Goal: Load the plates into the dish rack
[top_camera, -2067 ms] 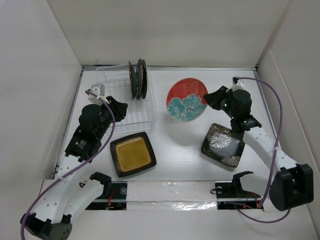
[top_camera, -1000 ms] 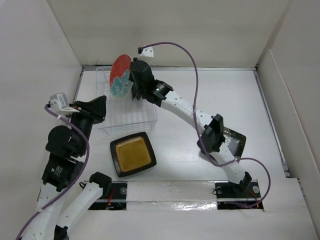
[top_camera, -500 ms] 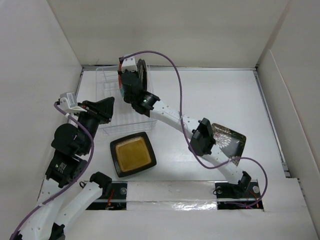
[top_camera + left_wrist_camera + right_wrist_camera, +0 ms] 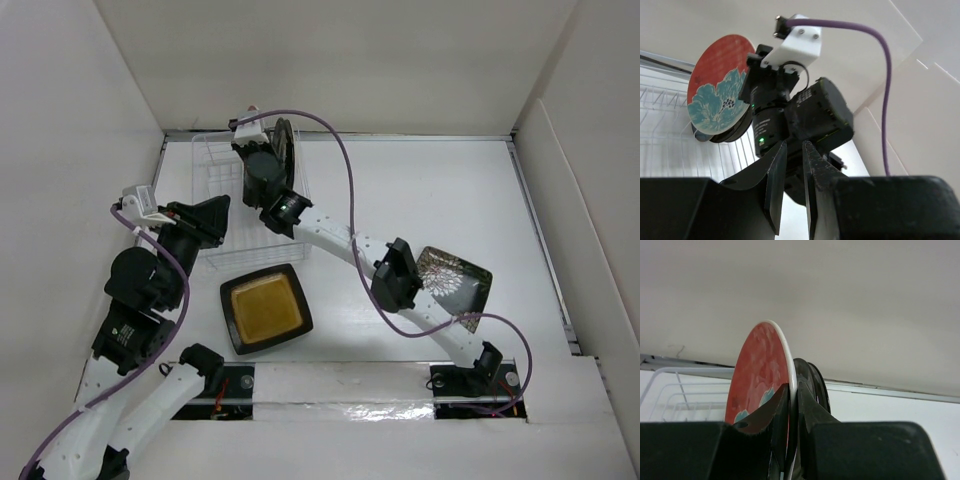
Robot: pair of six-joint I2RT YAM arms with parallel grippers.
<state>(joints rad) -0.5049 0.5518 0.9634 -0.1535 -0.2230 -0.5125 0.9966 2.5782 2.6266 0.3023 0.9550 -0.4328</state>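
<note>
Holding the red plate [image 4: 762, 377] on edge: right gripper [image 4: 792, 390] is clenched on its rim, one finger on each face. Right arm reaches across the table [image 4: 430, 190] to the far left. The plate is upright over the far right part of the dish rack [image 4: 215, 165]. Its red face with the teal flower points left, as the left wrist view shows. Dark plates [image 4: 815, 380] stand on edge just beside it on its right, already in the rack. Can't tell if the red plate's lower edge sits in the wires; the gripper body hides it.

Left gripper [image 4: 794, 147] hangs at the rack's near left side, pointed at the right wrist. Jaws are only slightly ajar, with a narrow slit between them and nothing gripped.

Two plates lie flat on the table. The dark-brown square plate [image 4: 265, 308] with the amber centre is just near of the rack. The black floral square plate [image 4: 455, 275] is well to the right, partly covered by the right arm.
</note>
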